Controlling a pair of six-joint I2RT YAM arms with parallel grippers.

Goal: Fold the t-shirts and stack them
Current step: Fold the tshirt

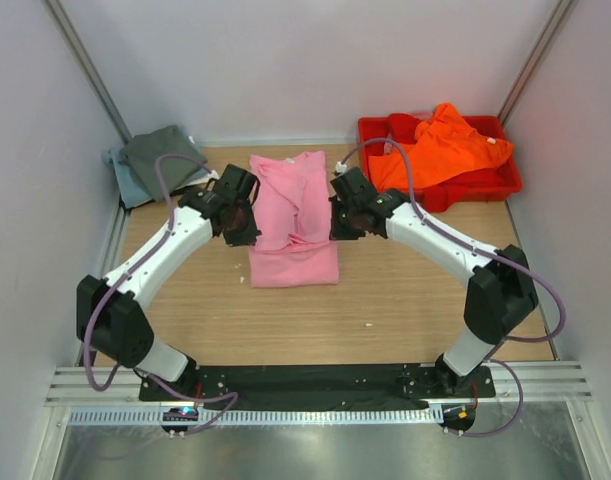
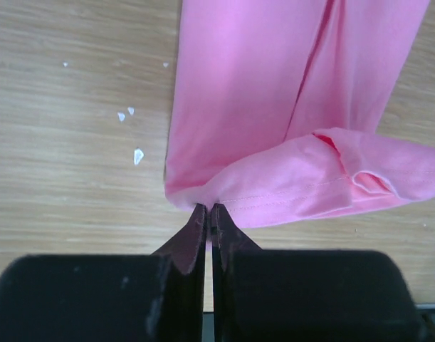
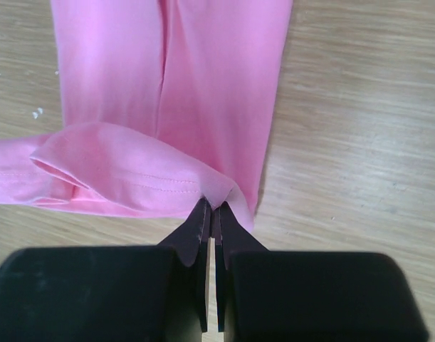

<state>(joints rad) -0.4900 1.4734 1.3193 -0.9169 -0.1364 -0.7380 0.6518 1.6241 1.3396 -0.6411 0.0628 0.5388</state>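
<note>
In the top view, the light pink t-shirt (image 1: 293,225) lies in the middle of the wooden table (image 1: 405,300), folded into a long strip that runs from near to far. The left gripper (image 1: 251,228) sits at the strip's left edge and the right gripper (image 1: 335,226) at its right edge, both about midway along it. At the back left corner the dark grey t-shirt (image 1: 165,152) lies on top of the pale blue-grey t-shirt (image 1: 125,180). At the back right the bright orange t-shirt (image 1: 440,150) is bunched up in the red tray (image 1: 505,182), with part of it draped over the rim.

In the left wrist view, the left gripper (image 2: 209,211) has its jaws pressed together on a hemmed corner of the light pink t-shirt (image 2: 245,85). That edge is raised off the table and doubled over the cloth below. A few white crumbs (image 2: 137,155) lie on the wood beside it.

In the right wrist view, the right gripper (image 3: 212,208) is likewise clamped tight on the opposite stitched corner of the light pink t-shirt (image 3: 203,71), and the cloth there is lifted into a fold
</note>
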